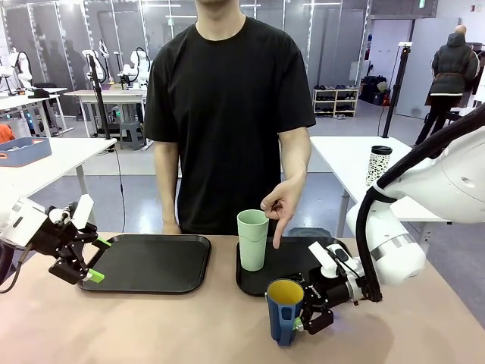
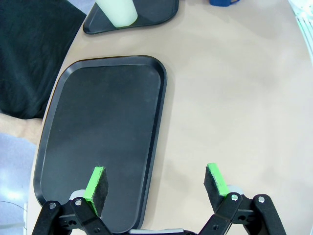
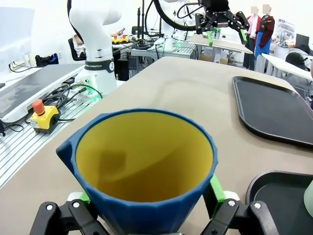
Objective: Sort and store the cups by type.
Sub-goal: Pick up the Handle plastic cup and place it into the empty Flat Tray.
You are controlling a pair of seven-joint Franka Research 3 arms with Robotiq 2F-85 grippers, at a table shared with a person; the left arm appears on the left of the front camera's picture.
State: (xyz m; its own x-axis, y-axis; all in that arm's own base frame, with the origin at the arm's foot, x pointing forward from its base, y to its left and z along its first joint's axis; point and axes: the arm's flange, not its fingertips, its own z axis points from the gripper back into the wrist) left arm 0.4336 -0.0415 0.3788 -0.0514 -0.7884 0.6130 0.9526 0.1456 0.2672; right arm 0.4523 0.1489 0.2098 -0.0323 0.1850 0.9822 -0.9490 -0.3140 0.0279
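The dark blue mug (image 1: 285, 309) with its yellow inside (image 3: 142, 156) sits between the fingers of my right gripper (image 1: 303, 318), which is shut on it just in front of the right black tray (image 1: 292, 262). Green pads (image 3: 215, 190) press the mug's sides. The pale mint tumbler (image 1: 252, 239) stands upright on that tray; its base appears at the top of the left wrist view (image 2: 116, 11). A person's hand (image 1: 279, 211) points a finger down beside the tumbler. My left gripper (image 1: 85, 259) hangs open over the left tray's (image 2: 102, 137) near edge, nothing between its fingers (image 2: 98, 183).
The left black tray (image 1: 148, 263) lies bare. The person stands at the table's far side behind both trays. A white speckled cup (image 1: 378, 163) stands on another table behind. Bare tabletop (image 2: 234, 107) stretches between the trays and the front edge.
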